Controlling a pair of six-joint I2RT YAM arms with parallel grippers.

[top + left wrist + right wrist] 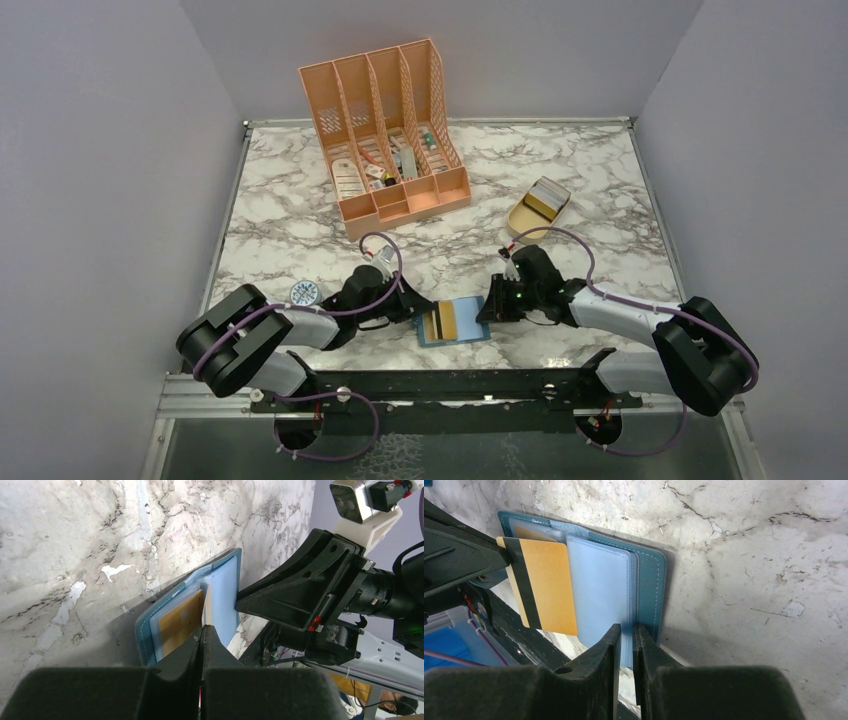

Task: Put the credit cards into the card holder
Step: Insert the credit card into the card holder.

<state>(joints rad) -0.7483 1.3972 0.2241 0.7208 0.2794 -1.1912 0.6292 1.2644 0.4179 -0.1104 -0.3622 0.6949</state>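
The teal card holder (470, 325) lies open near the table's front edge, its paler blue inside facing up (599, 590). My right gripper (626, 627) is slightly open around the holder's pale blue inner leaf at its right side. My left gripper (202, 629) is shut on the end of an orange credit card with a dark stripe (546, 587), which stands over the holder's left half. In the left wrist view that card shows edge-on (205, 607). A second gold credit card (179, 624) sits in the holder's left pocket. From above, the two grippers (420, 312) (487, 308) face each other across the holder.
A peach desk organizer (385, 130) with small items stands at the back. A tan oval tray (538, 205) sits at the right. A round blue-white disc (304, 293) lies beside the left arm. The black base rail (430, 385) runs just below the holder.
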